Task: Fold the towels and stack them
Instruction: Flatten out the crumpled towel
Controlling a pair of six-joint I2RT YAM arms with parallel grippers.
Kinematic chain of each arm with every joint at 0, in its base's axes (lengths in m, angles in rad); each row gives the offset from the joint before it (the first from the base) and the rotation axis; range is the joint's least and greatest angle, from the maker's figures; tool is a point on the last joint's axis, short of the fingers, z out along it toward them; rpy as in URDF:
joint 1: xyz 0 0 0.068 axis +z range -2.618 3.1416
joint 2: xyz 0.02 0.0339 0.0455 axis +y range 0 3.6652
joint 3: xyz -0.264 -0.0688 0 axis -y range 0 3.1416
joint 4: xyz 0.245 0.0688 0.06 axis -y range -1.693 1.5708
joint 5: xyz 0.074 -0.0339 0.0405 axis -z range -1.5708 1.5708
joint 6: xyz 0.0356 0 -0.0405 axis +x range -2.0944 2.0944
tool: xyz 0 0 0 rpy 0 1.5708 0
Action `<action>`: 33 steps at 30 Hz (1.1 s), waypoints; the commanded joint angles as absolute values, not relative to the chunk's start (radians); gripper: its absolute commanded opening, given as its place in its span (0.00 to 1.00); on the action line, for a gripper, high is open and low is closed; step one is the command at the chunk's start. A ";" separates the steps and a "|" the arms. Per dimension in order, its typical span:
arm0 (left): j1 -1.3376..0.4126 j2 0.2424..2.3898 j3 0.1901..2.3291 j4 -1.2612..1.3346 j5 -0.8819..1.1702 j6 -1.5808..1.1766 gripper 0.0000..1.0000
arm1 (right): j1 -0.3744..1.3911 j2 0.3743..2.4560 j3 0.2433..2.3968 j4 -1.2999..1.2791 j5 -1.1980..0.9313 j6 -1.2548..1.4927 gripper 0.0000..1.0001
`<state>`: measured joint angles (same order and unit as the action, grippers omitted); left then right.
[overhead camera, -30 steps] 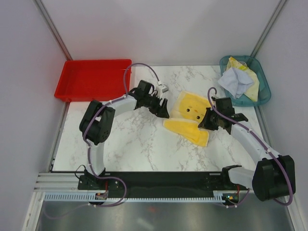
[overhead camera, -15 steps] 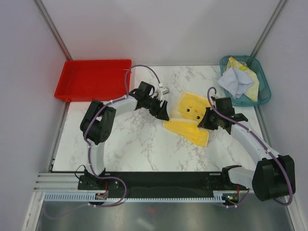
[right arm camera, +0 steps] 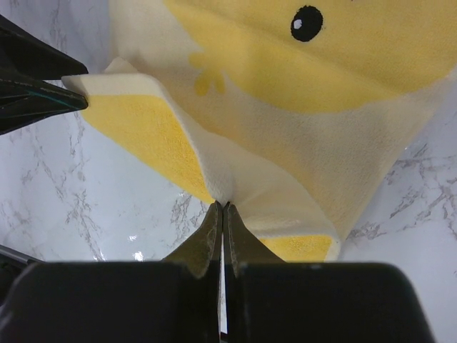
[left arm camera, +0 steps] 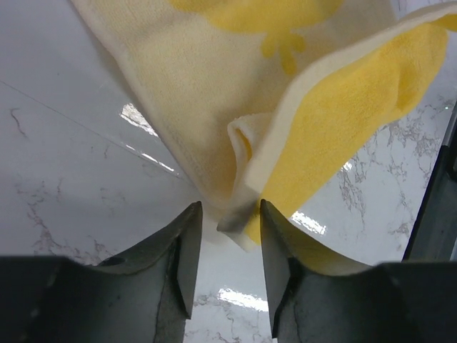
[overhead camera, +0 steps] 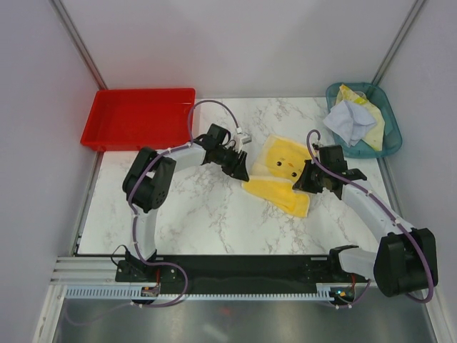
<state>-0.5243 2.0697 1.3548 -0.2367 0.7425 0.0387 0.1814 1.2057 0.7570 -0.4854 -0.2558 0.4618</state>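
Note:
A cream-yellow towel [overhead camera: 282, 175] with a darker yellow duck print lies partly folded on the marble table, one yellow flap turned over toward the front. My left gripper [overhead camera: 239, 170] is at its left corner. In the left wrist view the jaws stand apart with the corner of the towel [left arm camera: 214, 107] between the tips of the left gripper [left arm camera: 228, 214]. My right gripper [right arm camera: 223, 207] is shut on a pinched fold at the edge of the towel [right arm camera: 307, 107], at its right side [overhead camera: 305, 182]. More towels [overhead camera: 353, 121], pale blue and yellow, are heaped in the basket.
A teal basket [overhead camera: 391, 143] stands at the back right corner. A red tray [overhead camera: 136, 118] sits at the back left. Grey walls close in the table on three sides. The left arm's cable loops above the towel's far left.
The left gripper has edged toward the towel's left corner and its jaws have narrowed around it. The right gripper holds its pinch without moving.

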 commanded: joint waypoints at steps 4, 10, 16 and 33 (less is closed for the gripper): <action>-0.529 2.062 1.368 -0.229 0.739 0.063 0.23 | 0.181 1.212 0.744 -0.449 -0.253 0.446 0.00; -0.529 1.970 1.364 -0.232 0.689 0.022 0.02 | 0.184 1.227 0.781 -0.456 -0.221 0.443 0.00; -0.531 1.777 1.384 -0.281 0.471 -0.050 0.02 | 0.265 1.249 1.024 -0.547 -0.114 0.451 0.00; -0.747 1.014 1.305 -0.535 0.281 -0.247 0.02 | 0.460 0.660 1.265 -0.591 -0.350 0.449 0.00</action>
<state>-0.7128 1.0565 1.3460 -0.4747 0.3119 -0.1547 0.4599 0.7612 1.2350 -0.6476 -0.2459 0.4202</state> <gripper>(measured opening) 0.045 0.010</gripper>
